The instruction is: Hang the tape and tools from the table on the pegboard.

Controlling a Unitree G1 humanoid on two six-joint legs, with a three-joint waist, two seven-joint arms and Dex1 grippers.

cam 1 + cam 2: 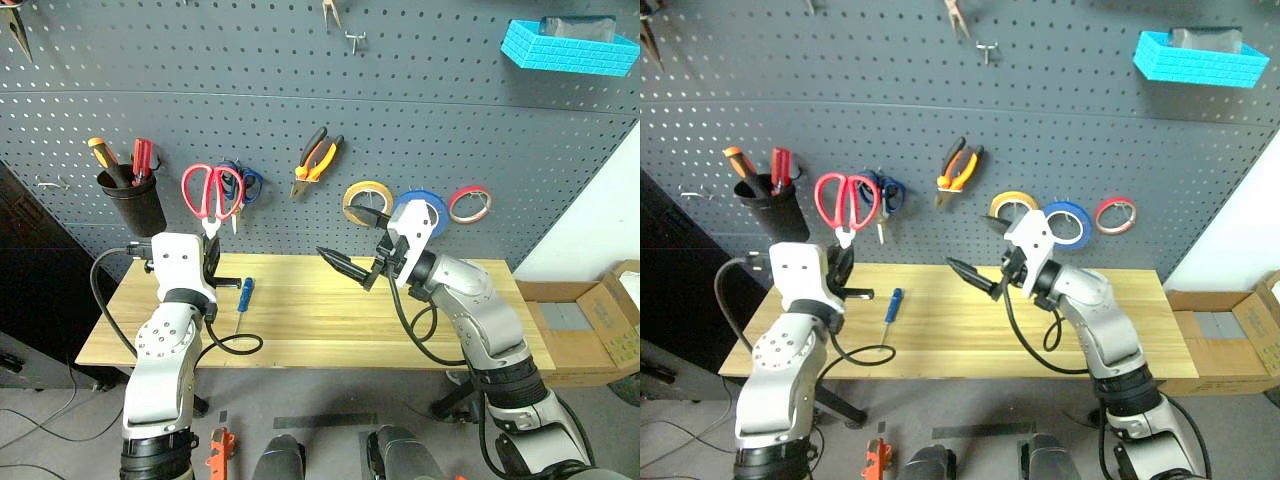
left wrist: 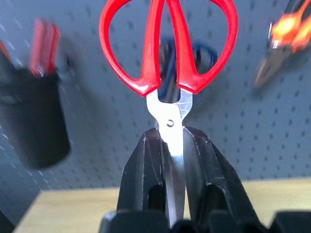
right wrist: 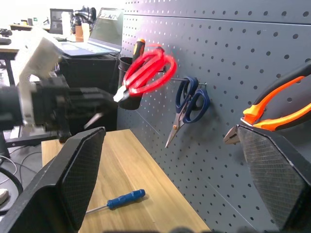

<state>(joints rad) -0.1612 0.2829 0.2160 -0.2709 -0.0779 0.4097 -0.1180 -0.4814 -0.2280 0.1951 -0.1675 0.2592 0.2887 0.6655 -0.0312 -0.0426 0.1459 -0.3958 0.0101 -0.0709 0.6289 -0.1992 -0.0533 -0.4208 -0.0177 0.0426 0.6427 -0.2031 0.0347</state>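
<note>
My left gripper (image 1: 211, 252) is shut on the blades of the red-handled scissors (image 1: 212, 190) and holds them upright, handles up, close to the pegboard (image 1: 450, 120). Their handles are in front of the blue-handled scissors (image 1: 247, 185); I cannot tell whether they are on a hook. My right gripper (image 1: 348, 238) stands wide open and empty above the table (image 1: 330, 325). The orange-and-black pliers (image 1: 318, 160) hang on the board. The blue tape (image 1: 432, 205) hangs partly hidden behind my right wrist. The blue screwdriver (image 1: 245, 295) lies on the table.
A black cup (image 1: 130, 200) with orange and red screwdrivers hangs at the left. A yellow roll (image 1: 365, 200) and a pink-red roll (image 1: 470, 203) flank the blue tape. A blue basket (image 1: 568, 45) hangs top right. A cardboard box (image 1: 590, 320) stands right of the table.
</note>
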